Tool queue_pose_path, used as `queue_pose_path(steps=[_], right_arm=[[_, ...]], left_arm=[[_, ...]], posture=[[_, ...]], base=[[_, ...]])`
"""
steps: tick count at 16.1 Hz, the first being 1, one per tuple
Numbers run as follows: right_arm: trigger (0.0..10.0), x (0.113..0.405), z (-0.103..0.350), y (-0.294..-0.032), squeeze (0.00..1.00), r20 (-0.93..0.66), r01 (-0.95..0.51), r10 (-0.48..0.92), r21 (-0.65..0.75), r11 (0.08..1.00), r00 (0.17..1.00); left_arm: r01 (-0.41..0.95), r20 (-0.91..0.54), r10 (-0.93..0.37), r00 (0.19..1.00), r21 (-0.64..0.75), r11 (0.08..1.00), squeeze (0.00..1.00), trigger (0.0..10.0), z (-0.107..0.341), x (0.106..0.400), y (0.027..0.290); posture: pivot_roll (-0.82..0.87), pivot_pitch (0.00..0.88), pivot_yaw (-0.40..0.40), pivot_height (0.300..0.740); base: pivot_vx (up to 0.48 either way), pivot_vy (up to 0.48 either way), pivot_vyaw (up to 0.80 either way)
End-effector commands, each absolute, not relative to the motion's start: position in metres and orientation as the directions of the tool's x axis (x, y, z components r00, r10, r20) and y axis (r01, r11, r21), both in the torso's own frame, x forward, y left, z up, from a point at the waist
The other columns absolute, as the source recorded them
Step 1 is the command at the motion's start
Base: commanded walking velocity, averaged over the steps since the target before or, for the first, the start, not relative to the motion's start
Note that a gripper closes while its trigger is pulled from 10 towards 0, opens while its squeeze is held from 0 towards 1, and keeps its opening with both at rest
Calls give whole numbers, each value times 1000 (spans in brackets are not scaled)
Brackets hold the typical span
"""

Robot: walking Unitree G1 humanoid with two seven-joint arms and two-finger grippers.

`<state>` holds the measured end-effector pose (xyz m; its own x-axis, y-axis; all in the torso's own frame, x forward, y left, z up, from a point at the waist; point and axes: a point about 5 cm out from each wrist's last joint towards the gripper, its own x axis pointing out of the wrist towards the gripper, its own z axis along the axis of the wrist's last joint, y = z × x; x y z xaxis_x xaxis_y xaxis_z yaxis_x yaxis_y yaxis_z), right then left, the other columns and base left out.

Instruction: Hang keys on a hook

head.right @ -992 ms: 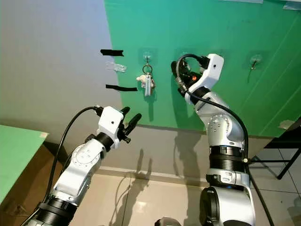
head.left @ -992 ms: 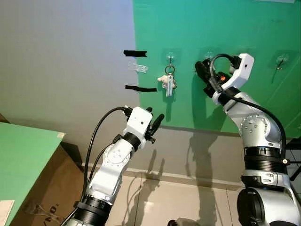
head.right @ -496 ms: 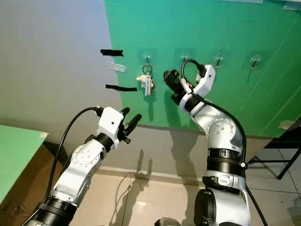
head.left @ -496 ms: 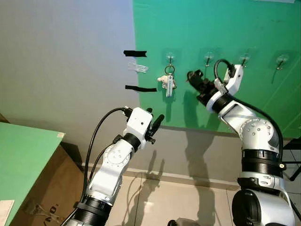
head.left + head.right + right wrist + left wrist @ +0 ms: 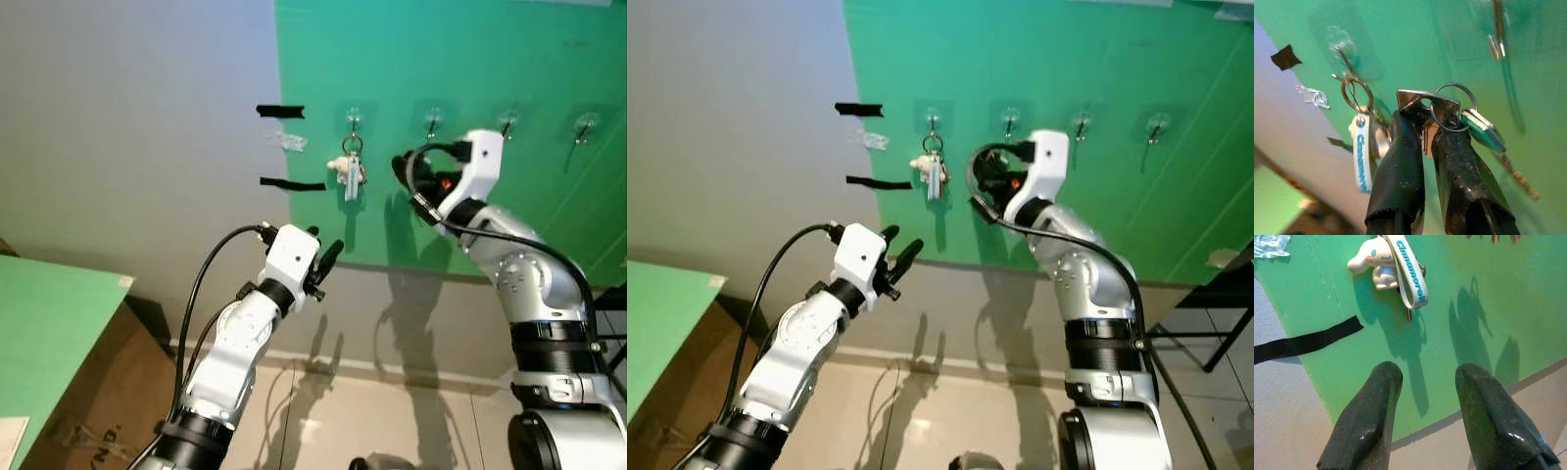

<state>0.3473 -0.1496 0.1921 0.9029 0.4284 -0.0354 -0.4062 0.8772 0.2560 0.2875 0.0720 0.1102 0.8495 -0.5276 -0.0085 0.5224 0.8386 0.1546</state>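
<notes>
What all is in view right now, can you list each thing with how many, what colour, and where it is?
green board: one, green, on the wall ahead.
hooks: four, clear, in a row across the board's upper part.
hung keys: one bunch with a white figure charm and a white strap, on the leftmost hook.
held keys: one bunch, silver with a teal-headed key, in the right hand.
tape strips: two, black, across the board's left edge.
green surface: one, lower left.
left hand: open, raised below the hung keys.
right hand: shut on the held keys, near the second hook.
</notes>
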Motion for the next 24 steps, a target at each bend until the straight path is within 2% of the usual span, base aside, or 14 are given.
queue_pose_path(steps=[1,7,11,15,24], right_arm=[[0,346,203,-150,0,11,-418,423,168,893,906],[0,349,219,-157,0,94,-366,375,-99,925,922],[0,352,215,-162,0,95,-352,355,-47,935,930],[0,353,207,-157,0,46,-402,401,28,915,915],[0,353,201,-156,0,3,-414,414,31,910,910]], left_arm=[[523,-12,-528,849,159,837,0,10000,111,286,72],[524,-14,-530,848,165,835,0,10000,111,287,73],[525,-18,-530,848,166,835,0,10000,111,286,73],[524,-20,-529,849,169,835,0,10000,110,286,74],[525,-21,-530,848,172,833,0,10000,110,287,73]], posture=[[-166,0,0,736],[-164,0,5,736],[-163,0,5,736],[-156,0,2,736],[-155,0,-6,736]], base=[[0,0,0],[0,0,0],[0,0,0],[0,0,0],[0,0,0]])
